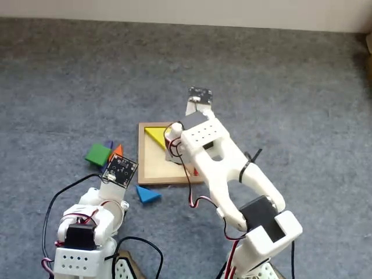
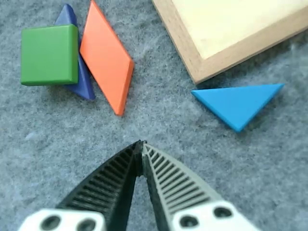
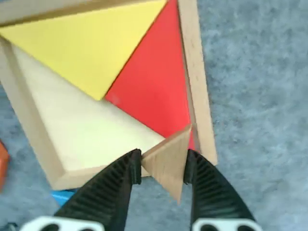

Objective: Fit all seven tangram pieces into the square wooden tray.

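Note:
The square wooden tray (image 3: 196,82) holds a large yellow triangle (image 3: 86,45) and a red triangle (image 3: 149,89) side by side. My right gripper (image 3: 161,166) is shut on a small wood-coloured triangle (image 3: 168,161), held over the tray's corner beside the red piece. Outside the tray lie a green square (image 2: 49,54), an orange parallelogram (image 2: 106,57), a dark blue triangle (image 2: 82,77) partly under the green square, and a light blue triangle (image 2: 238,101). My left gripper (image 2: 140,145) is shut on nothing, over the carpet short of these loose pieces.
In the high view the tray (image 1: 142,157) sits mid-carpet with the right arm (image 1: 203,139) stretched over it. The left arm (image 1: 87,232) stays near the front left. Grey carpet lies open all around, with a pale wall strip at the far edge.

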Controlling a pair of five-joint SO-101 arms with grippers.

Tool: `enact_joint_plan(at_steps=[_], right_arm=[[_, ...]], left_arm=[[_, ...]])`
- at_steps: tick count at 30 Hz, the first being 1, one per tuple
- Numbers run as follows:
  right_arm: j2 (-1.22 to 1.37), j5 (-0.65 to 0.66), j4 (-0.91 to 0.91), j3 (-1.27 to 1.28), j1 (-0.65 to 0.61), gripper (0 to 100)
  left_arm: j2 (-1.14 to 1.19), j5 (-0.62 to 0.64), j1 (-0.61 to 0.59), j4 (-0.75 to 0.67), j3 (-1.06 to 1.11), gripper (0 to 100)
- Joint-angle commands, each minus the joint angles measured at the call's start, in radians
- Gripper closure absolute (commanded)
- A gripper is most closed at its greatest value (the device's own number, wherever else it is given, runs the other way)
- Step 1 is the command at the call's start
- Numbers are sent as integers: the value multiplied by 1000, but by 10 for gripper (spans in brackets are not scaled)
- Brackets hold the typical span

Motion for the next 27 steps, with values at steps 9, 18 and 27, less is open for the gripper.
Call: enact_joint_plan(at_steps=[9,18,27], right_arm=[[-8,-511,-205,-47,-38,889],[-7,-522,-208,-45,-54,731],[-15,-459,-85,-56,-50,685]], left_arm=[[-31,8,-4,5,19,993],[-31,8,-4,5,19,993],[-31,8,-4,5,19,993]])
